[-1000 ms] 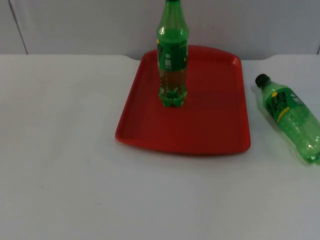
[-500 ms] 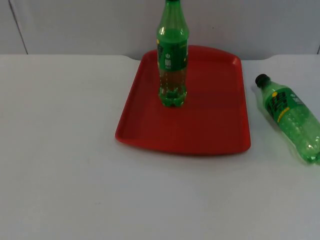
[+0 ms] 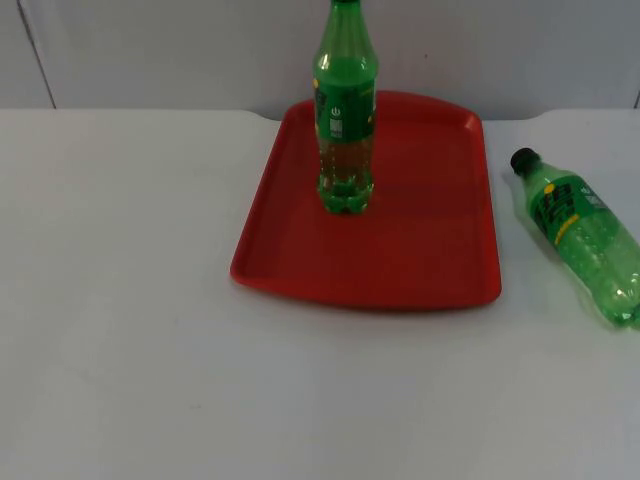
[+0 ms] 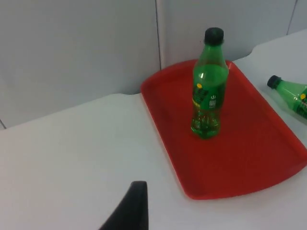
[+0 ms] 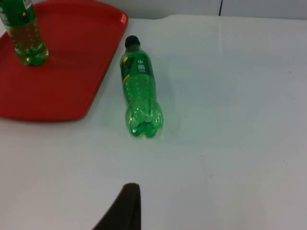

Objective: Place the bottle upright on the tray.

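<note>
A red tray [image 3: 420, 250] lies in the middle of the table. On its back left part a green bottle [image 3: 345, 130] with a black cap stands upright, also seen as the standing bottle [image 4: 208, 91] on the tray [image 4: 249, 153]. A second green bottle [image 3: 583, 233] lies on its side on the white table just right of the tray, black cap toward the wall. My right gripper [image 5: 125, 206] hovers well short of this lying bottle [image 5: 139, 96], facing its base. My left gripper [image 4: 130, 208] waits over the table's left side, far from the tray. Neither touches anything.
The grey partition wall [image 3: 500, 50] closes the table just behind the tray's far rim. White table top [image 3: 130, 300] stretches left of and in front of the tray. The lying bottle rests close to the table's right side.
</note>
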